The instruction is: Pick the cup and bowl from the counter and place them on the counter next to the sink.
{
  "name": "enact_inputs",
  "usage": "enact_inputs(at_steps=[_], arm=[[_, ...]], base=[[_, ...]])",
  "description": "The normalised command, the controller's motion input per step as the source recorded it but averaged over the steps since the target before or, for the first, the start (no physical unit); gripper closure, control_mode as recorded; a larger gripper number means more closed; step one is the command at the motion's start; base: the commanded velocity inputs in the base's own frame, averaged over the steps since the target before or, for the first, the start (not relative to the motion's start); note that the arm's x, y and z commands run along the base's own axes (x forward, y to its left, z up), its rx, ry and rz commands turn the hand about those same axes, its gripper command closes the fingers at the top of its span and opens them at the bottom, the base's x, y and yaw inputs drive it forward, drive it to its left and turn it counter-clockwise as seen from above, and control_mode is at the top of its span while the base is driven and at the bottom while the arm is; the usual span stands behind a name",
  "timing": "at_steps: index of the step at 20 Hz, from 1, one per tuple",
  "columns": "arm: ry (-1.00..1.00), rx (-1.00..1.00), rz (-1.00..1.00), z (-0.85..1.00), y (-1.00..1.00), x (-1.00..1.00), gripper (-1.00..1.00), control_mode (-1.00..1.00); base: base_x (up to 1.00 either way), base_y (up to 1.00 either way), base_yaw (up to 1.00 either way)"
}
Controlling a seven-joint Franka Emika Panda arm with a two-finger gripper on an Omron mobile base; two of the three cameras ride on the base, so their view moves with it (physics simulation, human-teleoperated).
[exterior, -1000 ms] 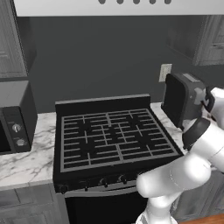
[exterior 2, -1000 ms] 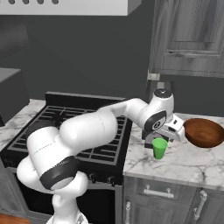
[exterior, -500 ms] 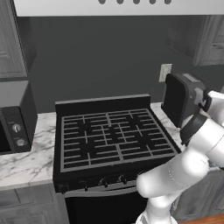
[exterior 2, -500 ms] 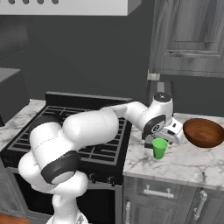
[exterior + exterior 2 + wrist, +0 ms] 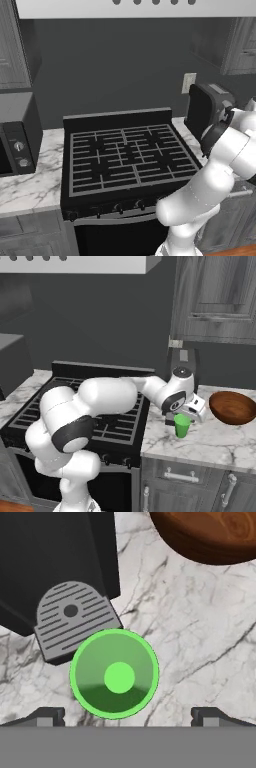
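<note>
Hand view, looking straight down along my fingers (image 5: 127,714): the two dark tips stand wide apart at the bottom edge, holding nothing, with the green cup (image 5: 114,673) upright between and just above them, its round mouth open toward the camera. The cup stands on the white marble table (image 5: 200,637), just beside the grey slotted drip tray (image 5: 75,619) of a black coffee machine (image 5: 55,557); the cup's rim overlaps the tray's corner in this view, and I cannot tell whether they touch. The reddish-brown wooden bowl (image 5: 210,534) lies near the cup at the upper right, apart from it. Right base view: my white arm (image 5: 107,398) reaches across the black stove (image 5: 75,406) to the table on its right, my hand directly above the cup (image 5: 182,425); the bowl (image 5: 233,407) rests farther right on the same table (image 5: 210,441), near the cup but not touching it, and the coffee machine (image 5: 182,363) stands behind the hand against the wall. Left base view: the arm (image 5: 210,185) rises at the lower right, in front of the coffee machine (image 5: 205,112); a microwave (image 5: 17,135) sits on the table left of the stove (image 5: 125,155).
</note>
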Motion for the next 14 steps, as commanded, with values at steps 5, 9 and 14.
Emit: enact_inputs(at_steps=[5, 9, 14], arm=[[0.0, 0.01, 0.0, -0.14, -0.01, 0.01, -1.0, -1.0], [0.0, 0.04, 0.0, 0.0, -0.08, 0.0, -1.0, -1.0], [0.0, 0.05, 0.0, -0.01, -0.09, 0.0, -1.0, -1.0]], base=[[0.0, 0.0, 0.0], [0.0, 0.0, 0.0], [0.0, 0.0, 0.0]])
